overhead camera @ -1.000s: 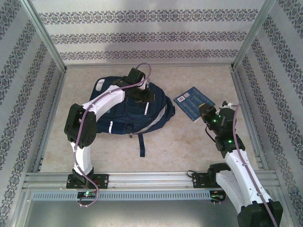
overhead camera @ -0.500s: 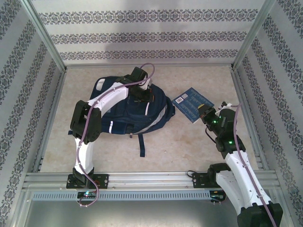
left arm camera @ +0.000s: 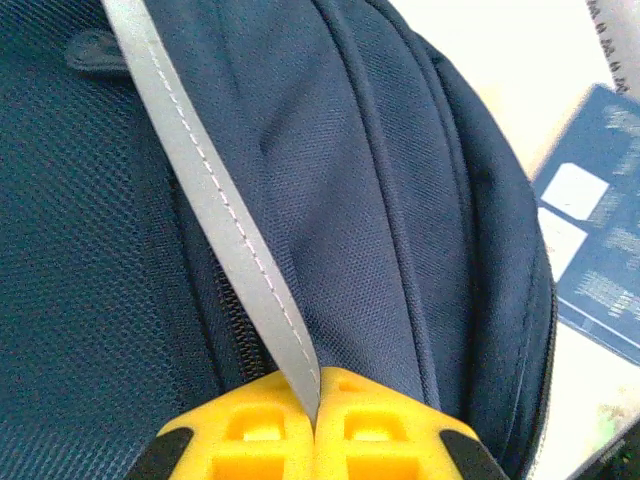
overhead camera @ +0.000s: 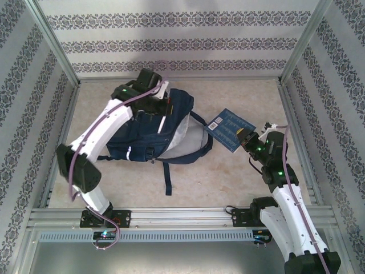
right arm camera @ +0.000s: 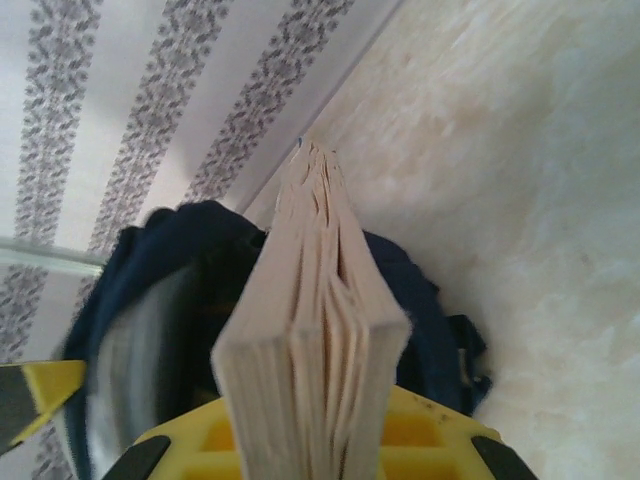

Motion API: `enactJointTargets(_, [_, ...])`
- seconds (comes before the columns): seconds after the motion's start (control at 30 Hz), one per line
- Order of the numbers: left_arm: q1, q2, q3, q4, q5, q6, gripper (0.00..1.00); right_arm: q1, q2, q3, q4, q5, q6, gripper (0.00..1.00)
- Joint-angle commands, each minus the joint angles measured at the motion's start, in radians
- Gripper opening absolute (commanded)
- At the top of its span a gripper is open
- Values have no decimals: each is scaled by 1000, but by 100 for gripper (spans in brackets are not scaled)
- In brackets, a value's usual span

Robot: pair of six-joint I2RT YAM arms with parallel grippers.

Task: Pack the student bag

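- The yellow-tipped left gripper (left arm camera: 315,400) is pressed together with no gap, pinching a narrow grey stitched strip (left arm camera: 225,225) on the large navy-blue fabric backpack (left arm camera: 400,220).
- The right gripper (right arm camera: 310,425) clamps a thick blue paperback book (right arm camera: 310,300). Its cream page edges face the wrist camera.
- From above, the backpack (overhead camera: 142,134) lies left of centre on the beige mottled tabletop (overhead camera: 228,182). Its mouth gapes to the right and shows pale grey lining (overhead camera: 185,140).
- The book (overhead camera: 228,127) sits just beside that mouth. The bag's dark right-hand rim lies between it and the lining, and whether they touch cannot be told.
- A dark strap (overhead camera: 167,174) trails toward the near edge. Patterned grey-and-white walls (overhead camera: 182,45) and a metal frame enclose the table.
- A second ago the bag lay flat and closed under the left gripper. Now its top flap is hauled up and toward the far left, and the mouth is open.
- The left arm's elbow has swung down toward the near left.
- The book and the right gripper have barely moved.
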Motion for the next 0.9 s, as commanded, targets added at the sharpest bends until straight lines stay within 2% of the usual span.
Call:
enactJointTargets(0.0, [-4,-134,13,-3,43,63,0,-4,28,-3,162,-187,46,0])
enactJointTargets(0.13, [3,-184,-6,-1,91,95,0,25,56,-23,254,-293,95,0])
enactJointTargets(0.33, [15,-210,-55,60,204,101,0,137,52,-36,281,-274,129,0])
enactJointTargets(0.57, [17,-206,-54,74,242,96,0,278,132,-41,351,-206,199,0])
enactJointTargets(0.87, [19,-218,-56,90,271,80,0,460,239,-27,415,16,222,0])
